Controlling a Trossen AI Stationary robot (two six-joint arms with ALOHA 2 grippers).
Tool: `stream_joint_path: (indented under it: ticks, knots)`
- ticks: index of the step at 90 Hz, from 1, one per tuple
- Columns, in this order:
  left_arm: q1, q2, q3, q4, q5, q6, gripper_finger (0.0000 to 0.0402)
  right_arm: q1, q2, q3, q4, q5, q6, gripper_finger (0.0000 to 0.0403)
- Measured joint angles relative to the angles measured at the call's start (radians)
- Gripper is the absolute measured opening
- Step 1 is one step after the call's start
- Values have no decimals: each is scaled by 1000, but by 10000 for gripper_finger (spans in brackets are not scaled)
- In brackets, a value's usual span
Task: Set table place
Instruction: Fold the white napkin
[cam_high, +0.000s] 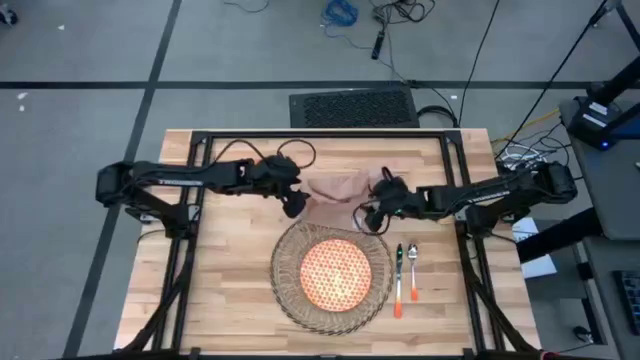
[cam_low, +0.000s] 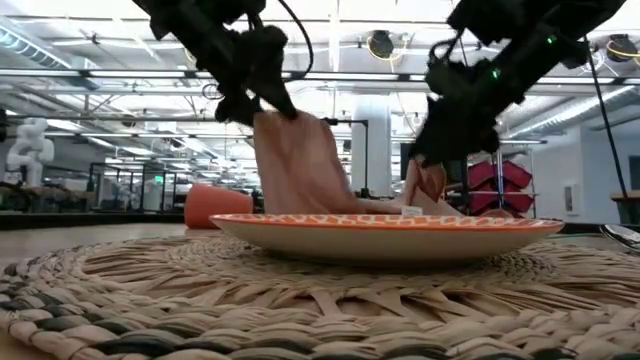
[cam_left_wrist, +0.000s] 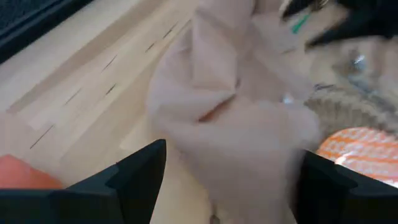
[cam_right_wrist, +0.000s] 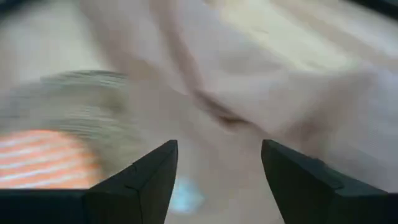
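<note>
A beige cloth napkin (cam_high: 338, 188) lies on the table (cam_high: 230, 290) just beyond the woven placemat (cam_high: 288, 300), which carries the orange-patterned plate (cam_high: 335, 272). My left gripper (cam_high: 296, 207) has the napkin's left part between its fingers and holds it raised (cam_low: 300, 160). My right gripper (cam_high: 372, 217) has the right part (cam_low: 425, 188) between its fingers. An orange cup (cam_low: 215, 205) lies on its side on the table behind the napkin; the left arm hides it from above. Two pieces of cutlery (cam_high: 405, 275) lie right of the placemat. My left gripper holds a bunched upper edge of the napkin (cam_left_wrist: 230, 124) between its two fingers, which stand well apart around the cloth. It comes from above, slanting down from the table's left. The cloth hangs below it as a sheet (cam_low: 295, 170), its lower part hidden behind the plate. My right gripper has a fold at the napkin's right end (cam_right_wrist: 224, 118) between its fingers, slanting down from the table's right. The cloth rises in a small peak (cam_low: 425, 180) up to the fingertips. The rest of it lies low behind the plate.
The black metal frame (cam_high: 320, 135) runs along the table's far edge and down both sides. Bare wood shows at the near left (cam_high: 200, 300) and near right of the placemat. A black keyboard-like mat (cam_high: 352, 106) lies on the floor beyond the table.
</note>
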Motion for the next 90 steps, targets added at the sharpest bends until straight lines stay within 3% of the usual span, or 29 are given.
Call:
stream_joint_path:
  ticks: [11, 20, 28, 41, 49, 66, 90]
  knots:
    - [31, -50, 0, 7, 37, -23, 273, 7, 0, 0, 146, -154, -47, 222]
    - [49, -102, 0, -3, -17, -24, 273, 7, 0, 1, 208, -187, -55, 219]
    - [50, -133, 0, -24, -54, -15, 273, 6, 0, 1, 170, -175, -63, 211]
    - [-13, -140, 0, -54, 111, 24, 273, 25, 0, 1, 40, -245, -148, 199]
    - [-91, -121, 0, -80, 127, 75, 272, 54, 0, 1, -23, -272, -187, 194]
    - [-241, -50, 0, -136, -37, 142, 271, 99, 22, 1, -165, -217, -228, 192]
    - [-304, 40, 0, -148, -191, 116, 271, 67, 120, 0, -228, -129, -184, 192]
